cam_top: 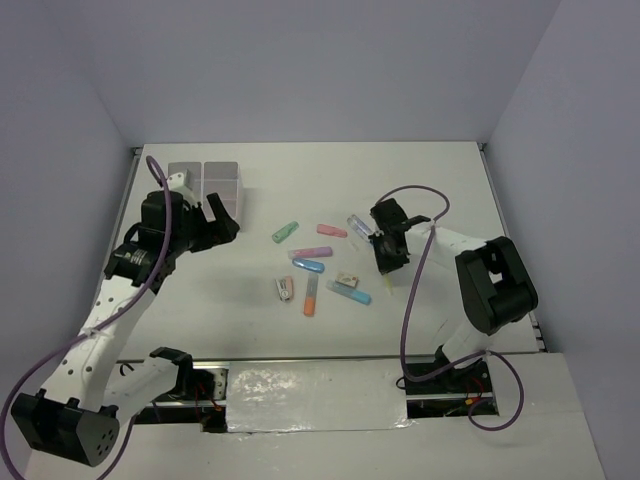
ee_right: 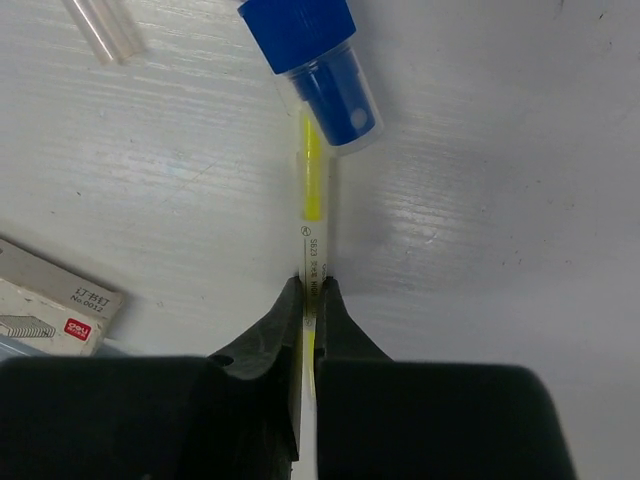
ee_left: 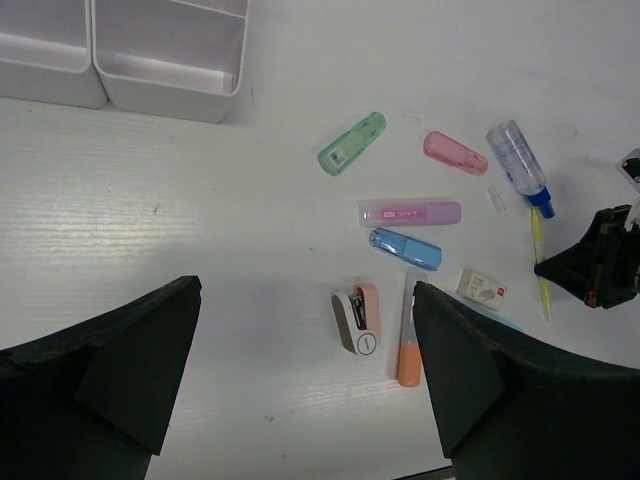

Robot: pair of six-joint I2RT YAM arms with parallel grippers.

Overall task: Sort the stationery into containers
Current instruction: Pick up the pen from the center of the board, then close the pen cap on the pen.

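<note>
Stationery (cam_top: 311, 252) is lying in a loose cluster mid-table, well apart from the containers (ee_left: 170, 95), which are sitting near the far left edge of the table (cam_top: 440, 180). The right gripper (ee_right: 310, 295) is pinching tight on a thin yellow pen (ee_right: 312, 190) lying flat, its smooth barrel running up to the blue cap of a clear tube (ee_right: 320, 60), with a cardboard staple box (ee_right: 50, 300) near. The left gripper (ee_left: 305, 310) is hanging spread wide, holding nothing, over the gap between cluster and the square, whitish plastic containers
</note>
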